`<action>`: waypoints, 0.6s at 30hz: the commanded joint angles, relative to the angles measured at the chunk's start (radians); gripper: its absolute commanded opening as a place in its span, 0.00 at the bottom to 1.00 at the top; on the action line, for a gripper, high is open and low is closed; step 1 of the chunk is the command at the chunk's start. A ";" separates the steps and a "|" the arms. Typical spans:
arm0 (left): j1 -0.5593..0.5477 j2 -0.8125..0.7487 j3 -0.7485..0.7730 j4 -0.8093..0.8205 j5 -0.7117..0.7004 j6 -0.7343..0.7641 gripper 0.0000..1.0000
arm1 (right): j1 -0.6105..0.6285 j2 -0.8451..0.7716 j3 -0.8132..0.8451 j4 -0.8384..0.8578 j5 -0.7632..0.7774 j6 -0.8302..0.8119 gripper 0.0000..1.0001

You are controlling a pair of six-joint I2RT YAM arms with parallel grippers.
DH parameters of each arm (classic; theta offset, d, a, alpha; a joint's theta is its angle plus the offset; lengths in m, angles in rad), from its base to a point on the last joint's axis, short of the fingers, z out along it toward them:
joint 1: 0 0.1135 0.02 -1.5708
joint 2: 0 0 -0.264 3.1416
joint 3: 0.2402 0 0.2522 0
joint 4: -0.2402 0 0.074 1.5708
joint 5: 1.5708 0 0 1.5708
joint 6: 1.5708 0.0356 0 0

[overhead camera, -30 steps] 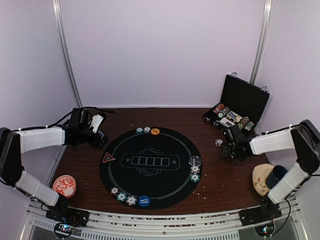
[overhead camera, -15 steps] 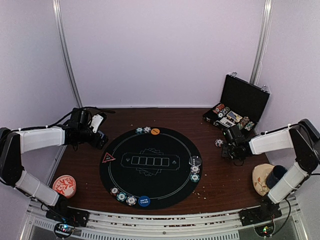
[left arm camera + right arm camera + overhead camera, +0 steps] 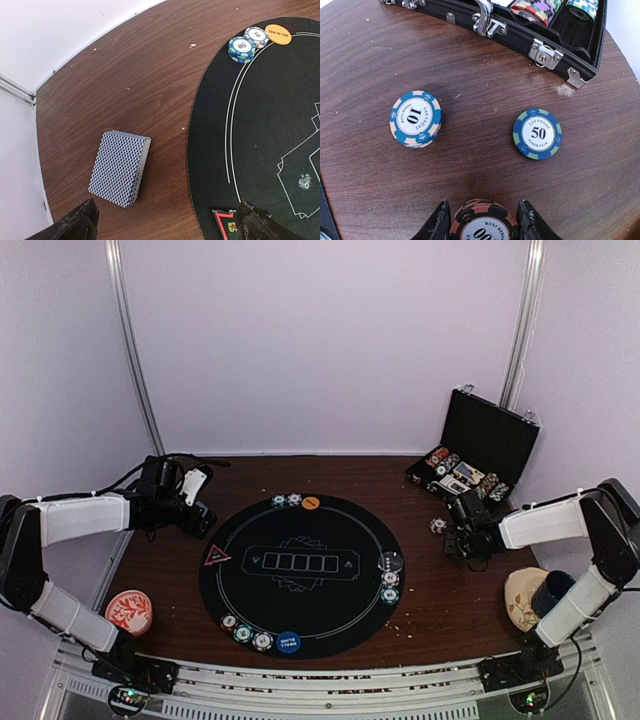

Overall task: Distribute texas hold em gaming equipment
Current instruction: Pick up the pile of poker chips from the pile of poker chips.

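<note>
Free tabletop [image 3: 480,85] btwn 10-chip stack [image 3: 415,119] & 50 chip [image 3: 537,134]; case wall [image 3: 520,37] just beyond.

A dark wooden tabletop [image 3: 440,580] is dotted with pale crumbs. A round black mat [image 3: 330,610] is laid flat at its middle. A squared deck of grey-blue-backed cards [image 3: 120,168] is set left of the mat, clear of its edge. An open black case [image 3: 492,438] is placed at the far right. A short chip stack marked 10 [image 3: 415,119] and a single chip marked 50 [image 3: 537,134] are laid apart before it. A red-and-white dish [image 3: 129,611] is set near left, and a cream dish [image 3: 516,590] near right.
</note>
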 commanded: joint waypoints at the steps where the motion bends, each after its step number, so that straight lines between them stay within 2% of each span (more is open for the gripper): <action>1: 0.007 0.007 0.029 0.031 0.008 -0.003 0.98 | 0.000 -0.070 -0.016 -0.008 0.006 -0.008 0.29; 7: 0.008 0.011 0.032 0.031 0.005 -0.004 0.98 | 0.056 -0.127 0.009 -0.026 0.009 -0.019 0.28; 11: 0.008 0.009 0.032 0.032 -0.003 -0.004 0.98 | 0.166 -0.128 0.077 -0.059 0.044 -0.014 0.28; 14: 0.007 0.008 0.032 0.033 -0.008 -0.004 0.98 | 0.288 -0.067 0.188 -0.111 0.084 -0.012 0.28; 18: 0.007 0.010 0.032 0.033 -0.016 -0.004 0.98 | 0.384 0.093 0.408 -0.150 0.072 -0.016 0.28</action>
